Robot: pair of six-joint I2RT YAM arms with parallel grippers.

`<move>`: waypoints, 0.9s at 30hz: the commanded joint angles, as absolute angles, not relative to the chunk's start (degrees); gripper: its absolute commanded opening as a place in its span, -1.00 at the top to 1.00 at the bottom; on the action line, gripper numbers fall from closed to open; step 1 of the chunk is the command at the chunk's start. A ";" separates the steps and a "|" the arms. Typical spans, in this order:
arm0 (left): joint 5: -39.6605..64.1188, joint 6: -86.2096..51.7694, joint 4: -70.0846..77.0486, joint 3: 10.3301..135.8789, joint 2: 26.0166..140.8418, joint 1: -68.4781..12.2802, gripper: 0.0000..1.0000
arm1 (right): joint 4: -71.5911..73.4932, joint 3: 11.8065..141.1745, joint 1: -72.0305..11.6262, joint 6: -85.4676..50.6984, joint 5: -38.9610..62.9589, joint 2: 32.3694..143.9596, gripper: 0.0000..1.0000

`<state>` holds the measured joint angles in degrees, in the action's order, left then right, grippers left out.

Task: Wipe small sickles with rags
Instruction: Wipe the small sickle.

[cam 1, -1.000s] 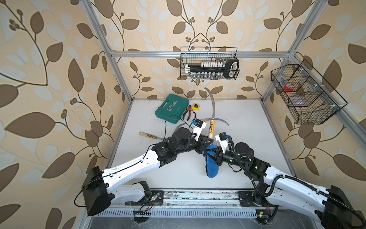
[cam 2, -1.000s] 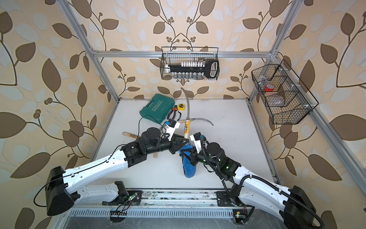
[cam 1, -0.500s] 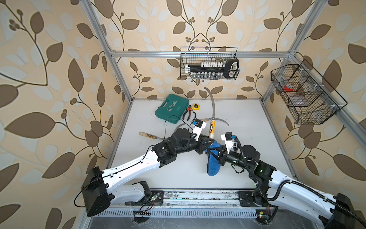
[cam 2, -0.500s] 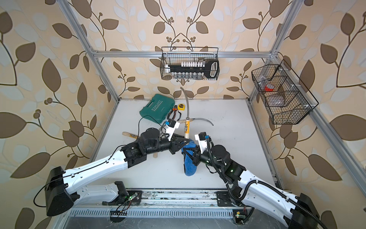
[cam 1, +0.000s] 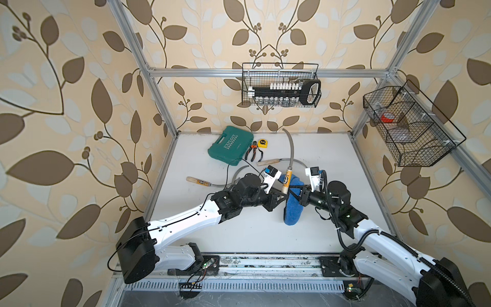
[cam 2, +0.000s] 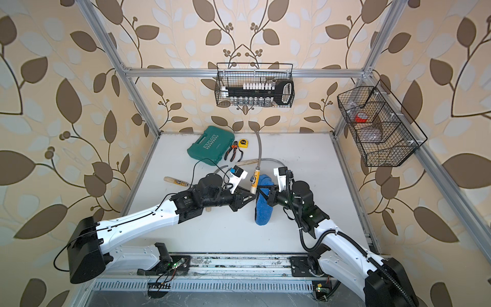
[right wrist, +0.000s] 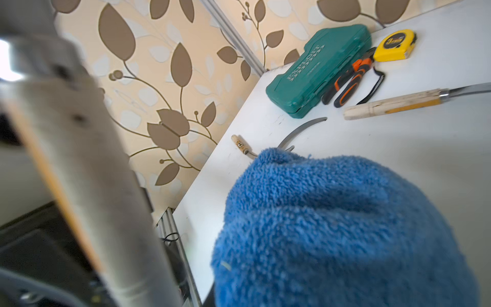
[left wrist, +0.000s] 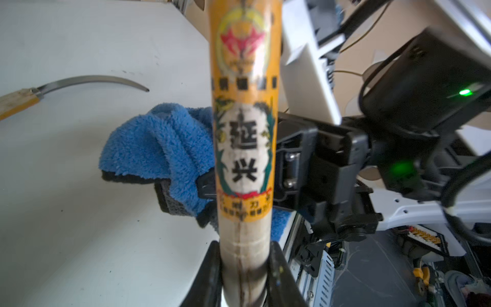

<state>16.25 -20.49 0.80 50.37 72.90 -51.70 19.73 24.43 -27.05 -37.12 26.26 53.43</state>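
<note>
Currently the left gripper [cam 1: 283, 194] is clamped on the bare butt end of the held sickle [cam 1: 287, 178]. Its two fingers [left wrist: 210, 273] squeeze the pale wooden handle from either side, below the orange label. The handle stands tilted above the white table [cam 1: 332, 159], and the thin grey blade curves away toward the back wall. Just beside that handle, the right gripper [cam 1: 295, 192] is closed on the blue cloth [cam 1: 292, 214]. It pinches a fold near the top, so one fluffy lobe bunches up next to the label while the longer part hangs down toward the table. Whether the cloth actually touches the wood, or its lower end touches the tabletop, I cannot tell. The second sickle [cam 1: 196, 180] lies flat near the table's left edge, with its handle pointing outward and its blade running in under the left arm. The third sickle [cam 1: 240, 170] shows only an arched blade beside that arm's wrist; its handle is hidden. The fourth sickle [cam 1: 268, 161] lies flat behind the grippers, its handle just beside the orange-and-black pliers [cam 1: 252, 153] and its blade passing behind the held one. At the back of the table, the teal tool case [cam 1: 229, 146] sits close to the pliers, with the yellow tape measure [cam 1: 263, 143] on their other side.
</note>
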 commanded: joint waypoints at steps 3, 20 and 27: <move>14.36 -17.33 -1.87 53.29 75.35 -51.68 1.00 | 22.92 26.21 -27.45 -38.24 29.71 51.86 1.00; 16.38 -16.34 -3.10 52.02 74.64 -51.68 1.00 | 23.55 36.89 -24.82 -38.45 32.96 62.39 1.00; 13.03 -16.15 -4.95 53.38 73.70 -51.59 1.00 | 25.74 26.61 -33.53 -36.84 25.20 59.00 1.00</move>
